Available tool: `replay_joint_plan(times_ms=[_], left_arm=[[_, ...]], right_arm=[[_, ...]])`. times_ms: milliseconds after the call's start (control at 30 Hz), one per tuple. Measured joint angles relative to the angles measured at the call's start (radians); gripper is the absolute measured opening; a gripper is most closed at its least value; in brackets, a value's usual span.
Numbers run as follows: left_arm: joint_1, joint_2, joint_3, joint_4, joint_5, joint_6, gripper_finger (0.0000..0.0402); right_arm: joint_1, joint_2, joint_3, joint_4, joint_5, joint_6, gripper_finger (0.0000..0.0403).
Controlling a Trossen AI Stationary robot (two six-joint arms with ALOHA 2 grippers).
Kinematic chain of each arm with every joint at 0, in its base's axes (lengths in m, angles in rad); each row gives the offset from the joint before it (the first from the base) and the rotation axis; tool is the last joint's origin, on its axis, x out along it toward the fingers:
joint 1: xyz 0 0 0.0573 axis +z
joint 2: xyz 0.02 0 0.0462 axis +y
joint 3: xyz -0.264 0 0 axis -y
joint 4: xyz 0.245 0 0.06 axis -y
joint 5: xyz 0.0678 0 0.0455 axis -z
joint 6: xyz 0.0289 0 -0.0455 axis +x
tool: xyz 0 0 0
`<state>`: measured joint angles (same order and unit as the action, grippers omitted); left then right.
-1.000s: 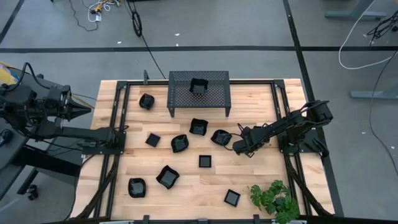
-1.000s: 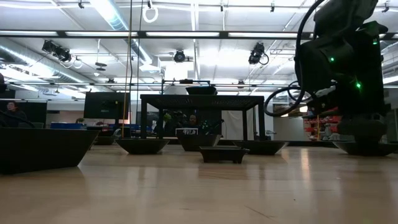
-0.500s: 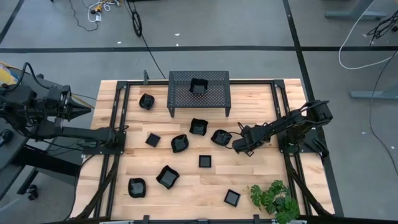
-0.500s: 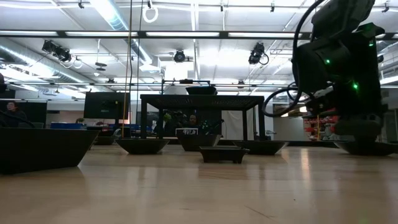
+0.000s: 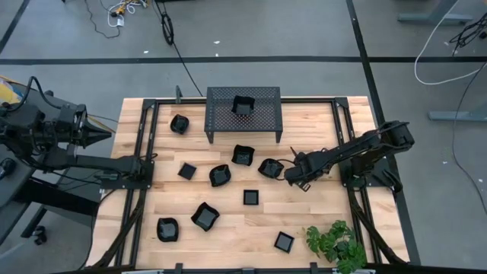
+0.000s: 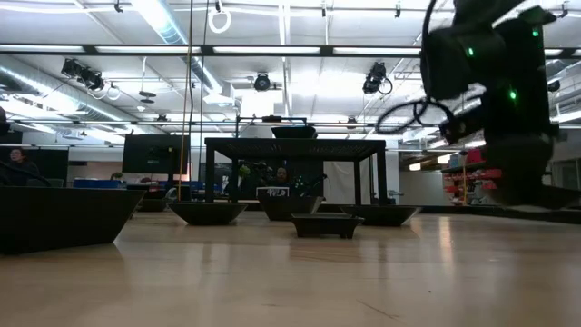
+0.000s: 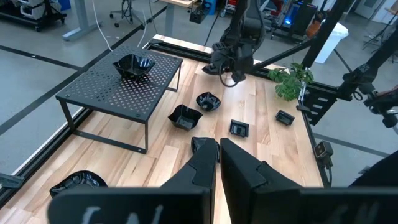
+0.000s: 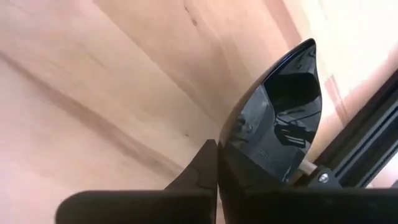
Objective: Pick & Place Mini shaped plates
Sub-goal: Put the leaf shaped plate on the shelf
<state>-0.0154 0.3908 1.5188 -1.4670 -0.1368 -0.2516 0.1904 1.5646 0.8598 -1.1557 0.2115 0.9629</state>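
Observation:
Several glossy black mini shaped plates lie scattered on the wooden table [image 5: 319,205], among them a square one [image 5: 250,197] and a wavy one [image 5: 205,216]. Another [image 5: 242,105] sits on top of the perforated stand. My right gripper [image 5: 289,173] [image 8: 217,149] is shut on another plate [image 5: 269,167] [image 8: 280,118] beneath it, at the table's middle right. My left gripper [image 5: 103,135] [image 7: 219,152] hangs shut beyond the table's left edge, holding nothing. My right gripper pinches the plate's rim [image 8: 231,140] between its two fingers, on the side toward the table's near edge. The fingers slant steeply down from the right. The plate sits tilted in the hold, its pointed far corner [image 8: 311,46] raised above the wood.
The black perforated stand [image 5: 243,114] stands on legs at the far middle. A green plant [image 5: 335,242] sits at the near right corner. Black frame rails [image 5: 346,133] run along the table's left and right sides. Bare wood lies between the plates.
My right gripper has gone up a little, and the plate in its fingers has come up with it. The left arm has kept still.

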Motion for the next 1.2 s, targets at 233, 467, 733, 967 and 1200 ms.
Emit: replay_joint_plan(times_ms=[233,467,733,967,1200], left_arm=[[0.0,0.0,0.0,0.0,0.0,0.0,0.0025],[0.0,0.0,0.0,0.0,0.0,0.0,0.0025],[0.0,0.0,0.0,0.0,0.0,0.0,0.0025],[0.0,0.0,0.0,0.0,0.0,0.0,0.0025],[0.0,0.0,0.0,0.0,0.0,0.0,0.0025]], right_arm=[[-0.02,-0.073,0.114,-0.157,0.012,-0.147,0.0001],[-0.07,-0.116,0.289,-0.289,0.081,-0.451,0.0001],[-0.143,-0.12,0.47,-0.288,0.202,-0.993,0.0],[-0.244,-0.119,0.503,-0.182,0.279,-1.411,0.0],[-0.337,-0.119,0.503,-0.027,0.275,-1.769,0.0]])
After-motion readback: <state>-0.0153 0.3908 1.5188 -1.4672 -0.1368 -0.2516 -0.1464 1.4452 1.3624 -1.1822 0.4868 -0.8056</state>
